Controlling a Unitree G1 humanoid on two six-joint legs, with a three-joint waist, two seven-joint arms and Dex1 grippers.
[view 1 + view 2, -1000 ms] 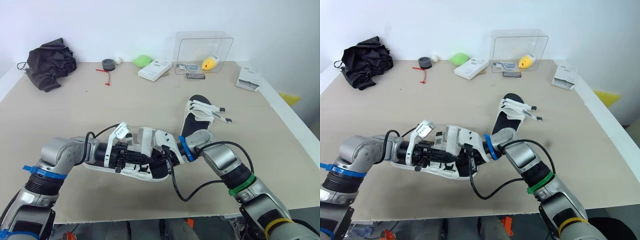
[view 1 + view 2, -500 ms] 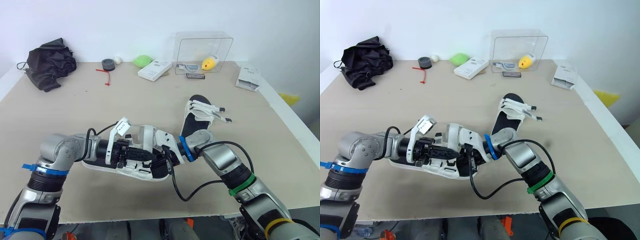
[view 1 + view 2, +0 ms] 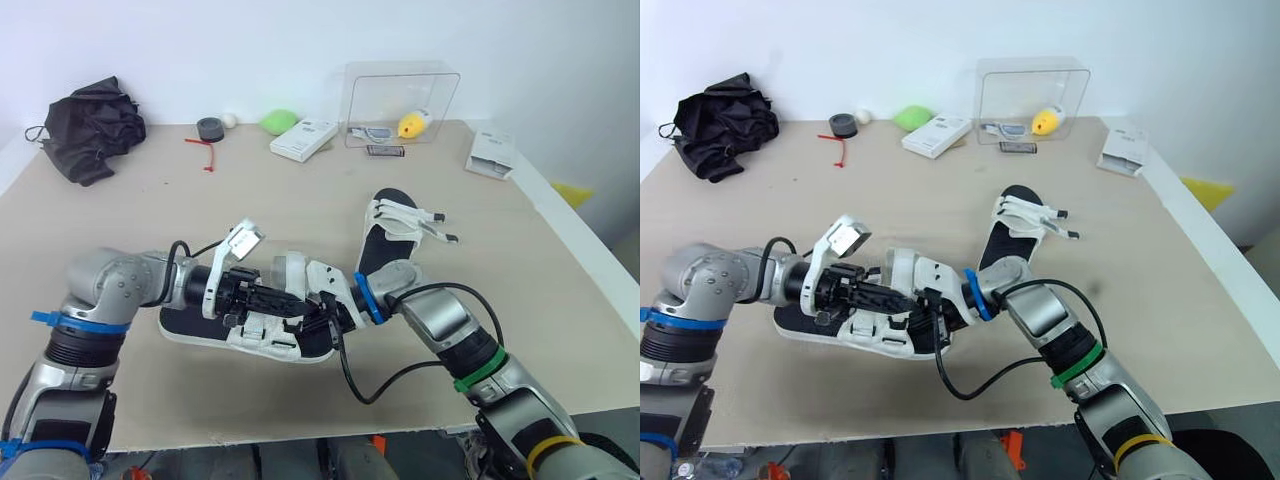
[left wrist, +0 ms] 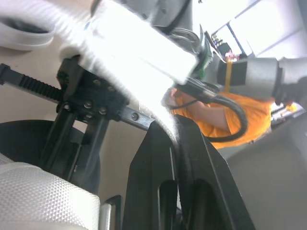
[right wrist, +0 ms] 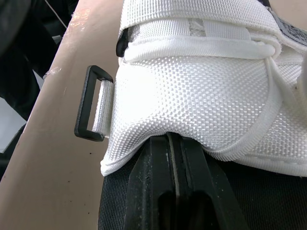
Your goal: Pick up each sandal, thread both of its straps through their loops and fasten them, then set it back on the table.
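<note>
Both arms cover the middle of the near sandal (image 3: 188, 326). In the right wrist view the right gripper's (image 5: 173, 140) jaws press together, and their tips are lost beneath the sandal's white woven upper. The left gripper's (image 4: 174, 126) jaws pinch a strap (image 4: 165, 117) that shows only as a blurred white sliver. The items inside the clear box (image 3: 400, 80), a rounded yellow thing and a small grey-and-white one, are too small to tell.

Lab setting, bare beige table (image 3: 120, 220), white wall (image 3: 200, 50), scattered oddments
</note>
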